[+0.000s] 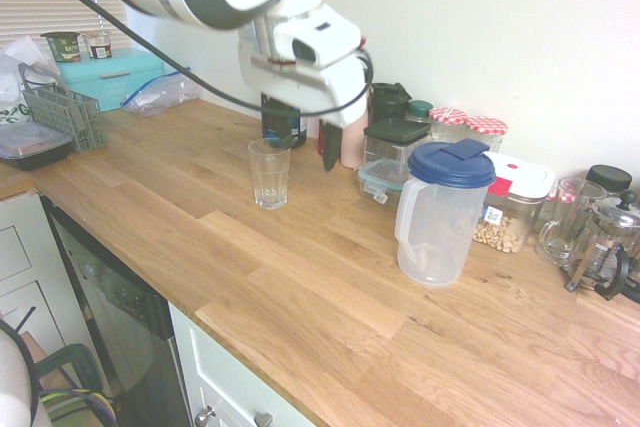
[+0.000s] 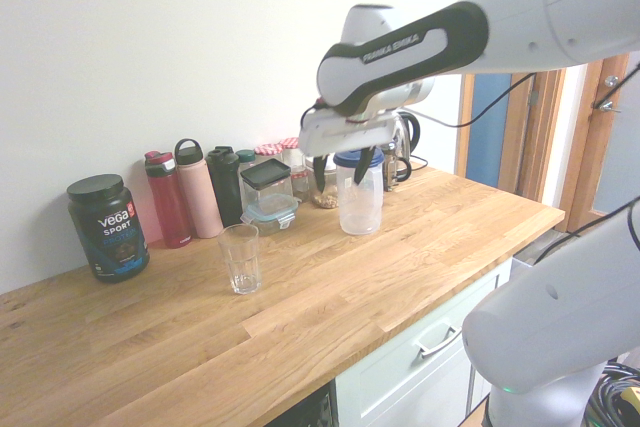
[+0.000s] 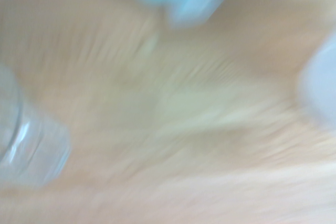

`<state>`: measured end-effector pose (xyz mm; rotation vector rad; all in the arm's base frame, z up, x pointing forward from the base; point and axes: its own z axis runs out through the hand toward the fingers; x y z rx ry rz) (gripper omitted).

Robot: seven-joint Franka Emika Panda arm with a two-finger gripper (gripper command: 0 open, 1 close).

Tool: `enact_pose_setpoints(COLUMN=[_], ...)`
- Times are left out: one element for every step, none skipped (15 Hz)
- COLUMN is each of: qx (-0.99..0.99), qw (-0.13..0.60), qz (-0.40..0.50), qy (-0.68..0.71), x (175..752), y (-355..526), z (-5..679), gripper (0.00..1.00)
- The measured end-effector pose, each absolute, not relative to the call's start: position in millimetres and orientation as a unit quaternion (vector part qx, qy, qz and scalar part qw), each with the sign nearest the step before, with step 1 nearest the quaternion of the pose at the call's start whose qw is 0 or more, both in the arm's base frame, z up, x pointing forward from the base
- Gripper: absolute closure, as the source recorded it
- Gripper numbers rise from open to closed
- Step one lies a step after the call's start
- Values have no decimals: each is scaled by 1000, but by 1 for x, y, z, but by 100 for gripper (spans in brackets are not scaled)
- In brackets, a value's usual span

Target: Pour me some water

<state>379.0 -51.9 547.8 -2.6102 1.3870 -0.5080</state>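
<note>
– Pitcher w/ blue lid: standing where rn?
– Standing upright on the wooden counter, toward the back, just beside the clip-lid containers and the nut jar. Showing the handle on the side facing the glass.
– And the gripper?
– Hanging in the air above the counter, between glass and pitcher, pointing steeply down. Fingers spread wide, holding nothing.
– Handling how, prob?
– Looking like thin translucent plastic, so stiff enough but flexing if squeezed on the body. Smooth walls, prob slippery. Water level hard to tell, so weight unclear; expecting sloshing and a tail-heavy swing if full-ish.
– Grabbing where, then?
– Going for the handle, closing across it mid-height, keeping the spout side free. Avoiding the body, prob too wide for the jaws anyway.
– Anything blocking?
– Approach from the open counter side looking free. Crowding behind and beside tho: containers touching or nearly so, pink bottle and other bottles along the wall, glass mug and French press further along. Risking a knock when lifting or tilting. Glass standing well apart from the pitcher, alone, fragile, empty, so needing a carry across first.
</note>
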Motion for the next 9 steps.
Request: enact_pose_setpoints(qx=[-861,-857,-853,-850,-847,-845,-844,-844,-846], qw=[72,71,69,65,64,64,62,60,58], qz=[-181,-185,-187,-193,-200,-204,-207,-208,-208], qy=[469,476,482,486,488,490,491,490,488], x=[374,371,369,370,372,376,383,391,400], y=[-66,-80,-95,-110,-122,-132,-139,-142,-144], z=[558,562,561,558,553,547,538,527,515], gripper=[0,0,0,0,0,0,0,0,0])
